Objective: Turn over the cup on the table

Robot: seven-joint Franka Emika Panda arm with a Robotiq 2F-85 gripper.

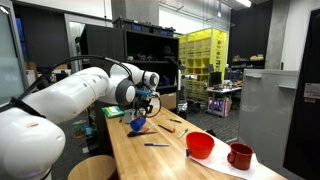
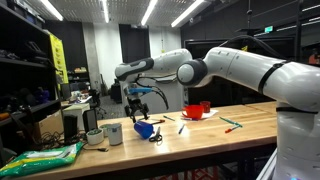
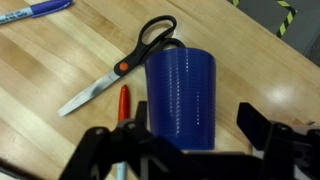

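The blue cup [image 3: 180,80] lies on the light wood table [image 3: 70,60], with its ribbed side facing the wrist camera. My gripper [image 3: 192,108] is open above it. The left finger lines up with the cup's side in the wrist view, and a gap shows between the cup and the right finger. In both exterior views the cup [image 1: 137,124] [image 2: 146,129] looks tilted, low on the table [image 2: 220,135] under the gripper [image 1: 144,108] [image 2: 140,108].
Black-handled scissors [image 3: 120,68] and a red pen [image 3: 124,100] lie right beside the cup, with a blue pen [image 3: 35,12] farther off. A red bowl [image 1: 200,145] and dark red mug [image 1: 240,155] stand on a white sheet. White containers [image 2: 113,133] and a green bag [image 2: 40,157] sit at one table end.
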